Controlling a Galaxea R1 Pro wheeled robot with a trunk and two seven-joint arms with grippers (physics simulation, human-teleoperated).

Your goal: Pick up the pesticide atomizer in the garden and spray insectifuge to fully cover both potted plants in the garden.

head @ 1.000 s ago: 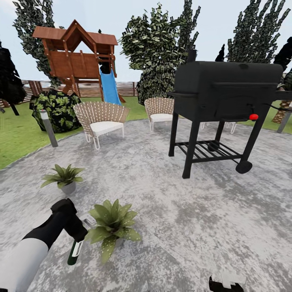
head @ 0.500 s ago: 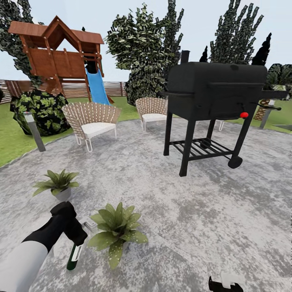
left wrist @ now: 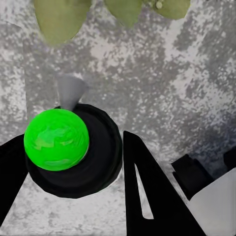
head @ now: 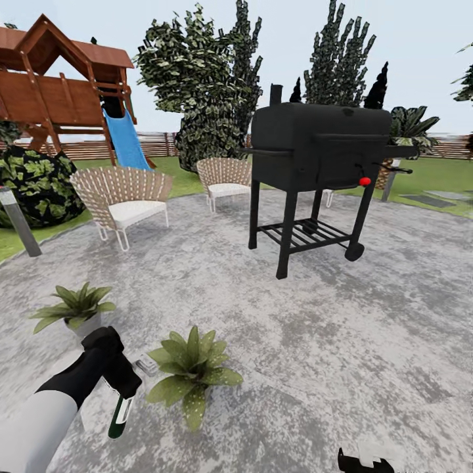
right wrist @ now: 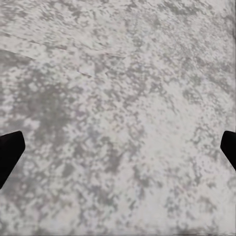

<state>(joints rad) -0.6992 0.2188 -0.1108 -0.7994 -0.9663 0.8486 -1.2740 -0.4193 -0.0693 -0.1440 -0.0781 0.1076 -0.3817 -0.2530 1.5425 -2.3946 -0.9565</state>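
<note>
My left gripper (head: 123,386) is shut on the pesticide atomizer (head: 120,418), whose dark green body hangs downward while its pale nozzle head (head: 142,365) points toward the nearer potted plant (head: 191,372). That plant sits on the grey patio (head: 315,341) just right of the gripper. The second potted plant (head: 73,307) stands further back to the left. In the left wrist view the atomizer (left wrist: 56,139) shows bright green between the black fingers (left wrist: 147,196), with plant leaves (left wrist: 61,19) just beyond. My right gripper (right wrist: 118,147) is open over bare paving, low at the head view's bottom edge (head: 364,460).
A black grill (head: 315,154) on legs stands mid-patio to the right. Two woven chairs (head: 121,197) (head: 223,177) sit at the back. A grey bollard lamp (head: 20,223), a dark bush (head: 36,184) and a wooden playhouse with a blue slide (head: 125,141) line the lawn.
The whole head view has shifted left, so the camera has turned right. My left arm and the atomizer keep their place in the picture beside the nearer plant.
</note>
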